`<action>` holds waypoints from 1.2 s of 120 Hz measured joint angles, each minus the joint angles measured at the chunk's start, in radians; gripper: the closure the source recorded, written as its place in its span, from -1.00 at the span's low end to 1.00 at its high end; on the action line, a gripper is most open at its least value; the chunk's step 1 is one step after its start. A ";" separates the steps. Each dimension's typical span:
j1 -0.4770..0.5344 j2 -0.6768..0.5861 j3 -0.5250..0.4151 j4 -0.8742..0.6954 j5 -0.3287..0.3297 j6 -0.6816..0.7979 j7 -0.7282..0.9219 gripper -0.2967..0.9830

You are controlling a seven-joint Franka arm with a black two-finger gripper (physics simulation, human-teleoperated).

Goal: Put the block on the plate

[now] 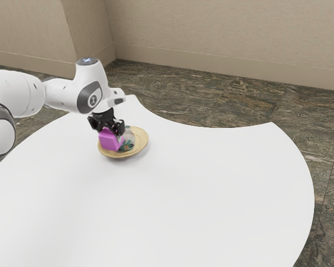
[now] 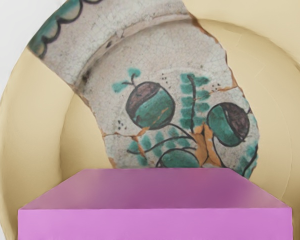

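Purple block [image 1: 110,141] at tool [image 1: 108,125], over tan plate [image 1: 142,139]; touching plate, unclear.

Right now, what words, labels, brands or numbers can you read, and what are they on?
No text can be read.
Arm: round emblem, too small to read.
Pink block: no lettering in sight.
Plate: no lettering in sight.
Painted shard: fruit and leaves, no writing.

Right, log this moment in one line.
block: pink, just below gripper; plate: tan, on table, painted shard on it; block seated on plate: cannot tell
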 joint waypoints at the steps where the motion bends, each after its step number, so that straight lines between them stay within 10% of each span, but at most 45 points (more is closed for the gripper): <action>1: 0.002 0.007 0.000 0.010 0.000 0.000 -0.001 -0.12; 44: 0.014 0.087 -0.008 0.127 -0.004 -0.004 -0.016 -0.32; 82: -0.032 -0.201 -0.002 -0.132 -0.011 -0.019 -0.018 -0.49; 99: -0.230 -0.374 0.154 -0.234 -0.015 -0.092 -0.015 -0.51; 144: -0.283 -0.539 0.171 -0.113 -0.102 -0.454 0.068 -0.53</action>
